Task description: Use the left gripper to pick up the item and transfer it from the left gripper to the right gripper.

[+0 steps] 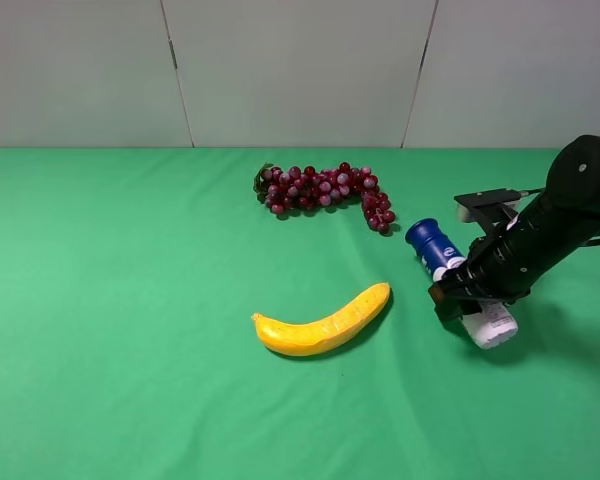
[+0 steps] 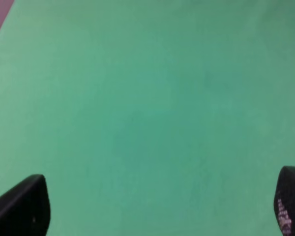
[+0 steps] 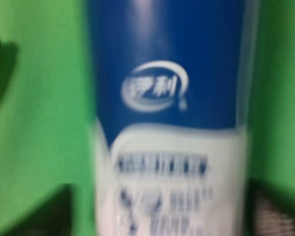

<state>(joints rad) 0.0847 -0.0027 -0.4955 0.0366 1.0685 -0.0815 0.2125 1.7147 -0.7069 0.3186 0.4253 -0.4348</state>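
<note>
Two grippers: left gripper jaws spread wide over bare green mat, holding nothing. Right gripper straddles bottle, right of banana; grip state unclear. Advice: confirm bottle rests on mat before retracting straight back.

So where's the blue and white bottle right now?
In the high camera view the bottle lies tilted on the right side of the green table, between the right gripper's fingers, just right of the banana.
</note>
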